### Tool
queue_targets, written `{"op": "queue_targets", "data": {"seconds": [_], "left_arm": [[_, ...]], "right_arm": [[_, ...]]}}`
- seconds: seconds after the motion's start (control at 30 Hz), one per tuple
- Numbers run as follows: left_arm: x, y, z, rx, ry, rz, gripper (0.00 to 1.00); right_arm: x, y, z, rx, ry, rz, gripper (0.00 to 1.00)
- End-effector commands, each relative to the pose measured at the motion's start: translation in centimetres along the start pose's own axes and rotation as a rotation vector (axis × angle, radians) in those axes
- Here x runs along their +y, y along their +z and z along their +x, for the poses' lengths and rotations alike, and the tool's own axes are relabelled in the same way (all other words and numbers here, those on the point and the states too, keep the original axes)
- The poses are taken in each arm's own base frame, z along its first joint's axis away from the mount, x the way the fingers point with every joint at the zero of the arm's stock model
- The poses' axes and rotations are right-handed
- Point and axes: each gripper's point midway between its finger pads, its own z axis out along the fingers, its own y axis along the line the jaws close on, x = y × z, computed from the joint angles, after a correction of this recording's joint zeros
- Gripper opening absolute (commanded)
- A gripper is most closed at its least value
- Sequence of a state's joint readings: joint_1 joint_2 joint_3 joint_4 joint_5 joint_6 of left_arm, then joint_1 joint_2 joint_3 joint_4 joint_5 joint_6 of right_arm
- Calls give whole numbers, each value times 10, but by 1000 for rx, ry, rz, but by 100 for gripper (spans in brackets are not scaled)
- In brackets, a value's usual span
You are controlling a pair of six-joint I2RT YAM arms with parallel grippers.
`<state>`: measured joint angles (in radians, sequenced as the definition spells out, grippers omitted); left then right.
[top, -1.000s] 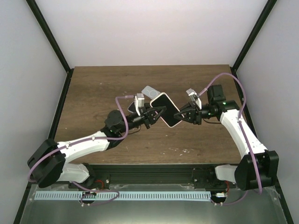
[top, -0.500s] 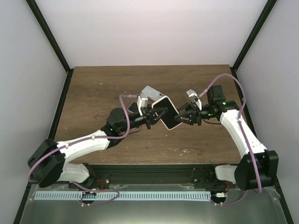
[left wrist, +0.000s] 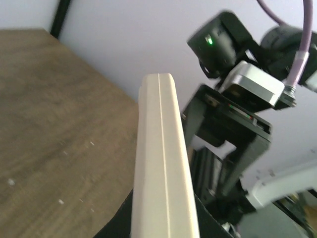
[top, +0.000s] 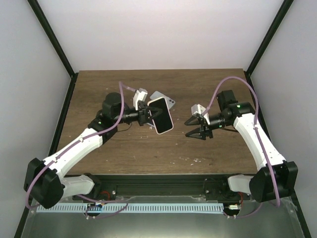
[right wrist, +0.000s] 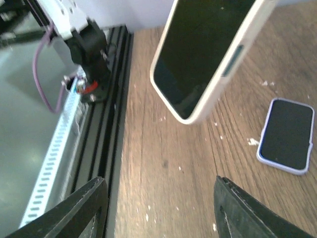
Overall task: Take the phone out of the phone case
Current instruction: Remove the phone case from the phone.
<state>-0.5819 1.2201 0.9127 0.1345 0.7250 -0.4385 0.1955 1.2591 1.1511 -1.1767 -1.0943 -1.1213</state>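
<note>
My left gripper (top: 146,113) is shut on the phone in its cream phone case (top: 161,115) and holds it above the table, dark screen up. The left wrist view shows only the case's cream side edge (left wrist: 161,163) running up between the jaws. The right wrist view has the cased phone (right wrist: 205,54) hanging at the top, clear of the table. My right gripper (top: 190,128) is open and empty, a short way right of the phone and apart from it. Its fingers (right wrist: 81,208) frame bare wood.
A second phone in a lavender case (right wrist: 287,136) lies flat on the wooden table (top: 109,89), just behind the held phone (top: 165,98). The black rail (right wrist: 106,129) and the metal trough run along the table's near edge. Dark frame posts stand at the back corners.
The right gripper has opened and let go of the cased phone. The left arm has swung left and back, carrying the phone with it.
</note>
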Motion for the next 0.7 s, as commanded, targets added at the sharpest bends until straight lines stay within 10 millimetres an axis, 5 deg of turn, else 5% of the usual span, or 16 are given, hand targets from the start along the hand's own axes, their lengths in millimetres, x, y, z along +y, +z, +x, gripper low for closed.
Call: {"op": "queue_targets", "data": {"seconds": [0.0, 0.3, 0.67], "left_arm": [[-40, -6, 4, 87, -3, 178, 0], [-54, -9, -13, 64, -16, 221, 0], [-64, -11, -9, 71, -29, 295, 0]], "right_arm": [[4, 3, 2, 107, -121, 40, 58], [25, 34, -19, 115, -149, -62, 54], [46, 44, -42, 41, -135, -143, 47]]}}
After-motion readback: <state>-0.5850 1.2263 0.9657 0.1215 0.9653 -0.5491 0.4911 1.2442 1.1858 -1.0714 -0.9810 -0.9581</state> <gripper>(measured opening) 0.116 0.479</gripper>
